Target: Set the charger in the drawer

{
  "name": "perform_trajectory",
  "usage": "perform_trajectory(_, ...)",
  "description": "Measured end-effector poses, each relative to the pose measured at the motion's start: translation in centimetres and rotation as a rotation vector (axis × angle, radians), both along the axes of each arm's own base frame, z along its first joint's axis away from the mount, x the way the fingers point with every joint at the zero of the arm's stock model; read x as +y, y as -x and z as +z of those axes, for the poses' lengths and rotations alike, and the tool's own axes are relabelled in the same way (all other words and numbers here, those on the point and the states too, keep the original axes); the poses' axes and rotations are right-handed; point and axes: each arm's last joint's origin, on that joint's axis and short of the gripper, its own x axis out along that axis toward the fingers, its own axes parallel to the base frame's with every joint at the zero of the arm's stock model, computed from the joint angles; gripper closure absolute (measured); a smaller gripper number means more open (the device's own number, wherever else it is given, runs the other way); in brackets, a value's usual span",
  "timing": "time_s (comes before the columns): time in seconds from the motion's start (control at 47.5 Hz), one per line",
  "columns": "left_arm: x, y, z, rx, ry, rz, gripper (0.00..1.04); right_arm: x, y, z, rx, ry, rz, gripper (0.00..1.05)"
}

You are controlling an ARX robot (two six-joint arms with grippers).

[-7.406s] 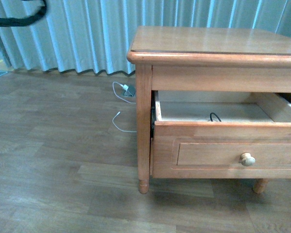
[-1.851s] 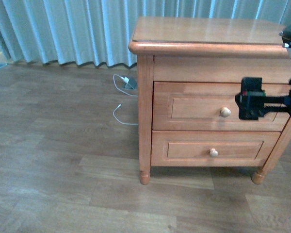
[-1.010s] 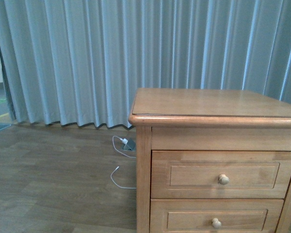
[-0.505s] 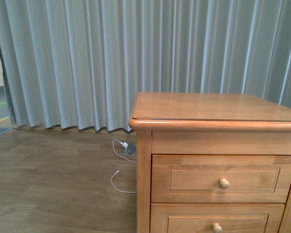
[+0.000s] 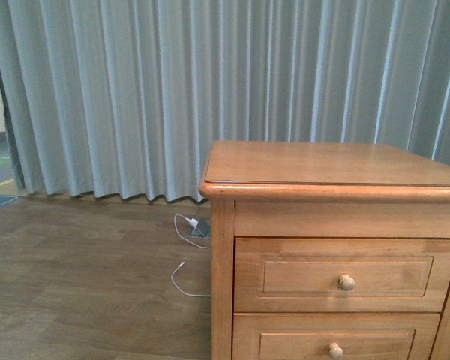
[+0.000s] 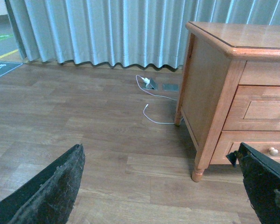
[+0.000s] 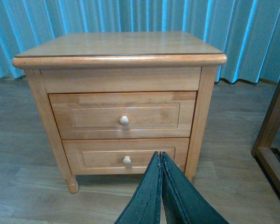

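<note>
Drawer sits shut in the wooden nightstand; charger not visible anywhere, so can't tell where it is. Wood-plank floor, grey pleated curtain behind, white cable on floor beside nightstand. My left gripper has jaws spread wide w/ nothing between, my right gripper pressed closed on nothing.

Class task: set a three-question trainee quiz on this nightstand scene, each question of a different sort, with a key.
1. True or false: the upper drawer is pulled open.
2. Multiple choice: the white cable lies (a) on the nightstand top, (b) on the floor beside the nightstand, (c) over a knob.
3. How do the right gripper fingers stand?

Key: 1. False, both drawers are shut. 2. b. 3. Pressed together, holding nothing; the left gripper is wide open.
</note>
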Motion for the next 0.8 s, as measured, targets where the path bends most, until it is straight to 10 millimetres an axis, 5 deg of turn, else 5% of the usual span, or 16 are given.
perform_trajectory(0.463, 0.00, 0.00, 0.00, 0.000, 0.000, 0.000, 0.06, 0.00, 0.00, 0.00, 0.000, 0.001, 0.000, 1.02)
perform_trajectory(0.8, 0.00, 0.00, 0.00, 0.000, 0.000, 0.000, 0.06, 0.00, 0.00, 0.00, 0.000, 0.002, 0.000, 0.46)
